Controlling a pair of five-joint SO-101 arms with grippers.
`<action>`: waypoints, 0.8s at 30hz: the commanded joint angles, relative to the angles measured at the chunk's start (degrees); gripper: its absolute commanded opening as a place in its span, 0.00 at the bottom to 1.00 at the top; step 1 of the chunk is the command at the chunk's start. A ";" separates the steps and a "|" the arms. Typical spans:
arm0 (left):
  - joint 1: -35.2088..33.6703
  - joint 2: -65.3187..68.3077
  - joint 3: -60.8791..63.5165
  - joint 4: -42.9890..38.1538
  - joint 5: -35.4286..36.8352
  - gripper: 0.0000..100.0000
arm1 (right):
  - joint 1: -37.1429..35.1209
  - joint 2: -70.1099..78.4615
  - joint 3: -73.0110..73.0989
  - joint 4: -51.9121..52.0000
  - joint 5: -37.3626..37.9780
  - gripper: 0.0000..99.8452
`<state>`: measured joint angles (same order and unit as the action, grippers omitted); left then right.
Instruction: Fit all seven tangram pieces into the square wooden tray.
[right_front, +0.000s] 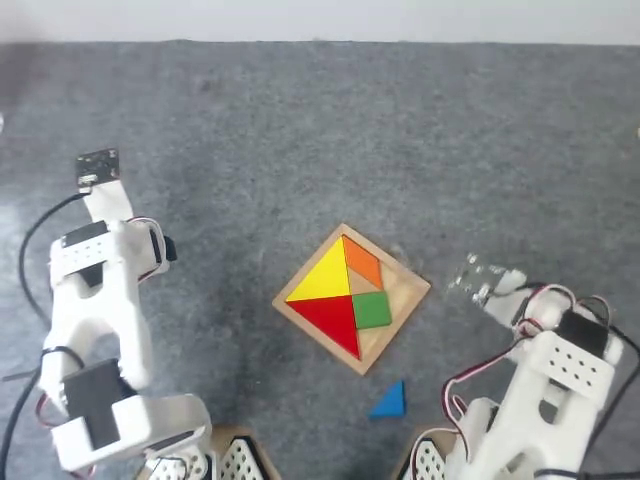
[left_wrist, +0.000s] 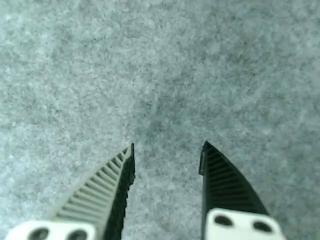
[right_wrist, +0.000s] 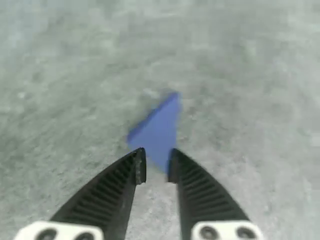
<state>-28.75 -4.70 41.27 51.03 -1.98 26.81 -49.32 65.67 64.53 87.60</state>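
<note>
1. The square wooden tray (right_front: 408, 290) is sitting corner-on in the middle of the counter (right_front: 250, 130). It is carrying a yellow triangle (right_front: 322, 278), an orange piece (right_front: 362, 262), a red triangle (right_front: 330, 320) and a green square (right_front: 372, 310). They are all packed toward one side, so bare wood on the other side is waiting for more.
2. The blue triangle (right_front: 388, 400) is lying loose on the counter, near the tray's corner closest to the arms. It is outside the tray, so it is looking like the piece in play.
3. The right arm (right_front: 560, 370) is hanging its jaws to the tray's right. In the right wrist view they are parted by a narrow gap and gripping nothing. The blue triangle (right_wrist: 157, 131) is lined up just beyond the tips, and I'm reading that as aiming for a pick.
4. The left arm (right_front: 95, 300) is parking far off on the other side. Its jaws are spread wide over bare counter and holding nothing, probably to be leaving room.
5. Seven pieces are wanted, and I'm counting five.
</note>
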 joint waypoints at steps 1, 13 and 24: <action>0.53 -2.29 -0.22 -0.70 0.35 0.21 | 0.92 -0.48 1.23 -3.91 2.55 0.18; 0.35 -2.29 -0.22 -0.70 0.44 0.21 | 1.01 -0.40 5.45 -9.89 3.52 0.21; 0.44 -2.29 -0.22 -0.70 0.44 0.21 | 2.33 -0.31 6.68 -9.54 3.78 0.21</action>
<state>-28.75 -4.70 41.27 51.03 -1.98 27.52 -49.32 73.67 55.21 90.86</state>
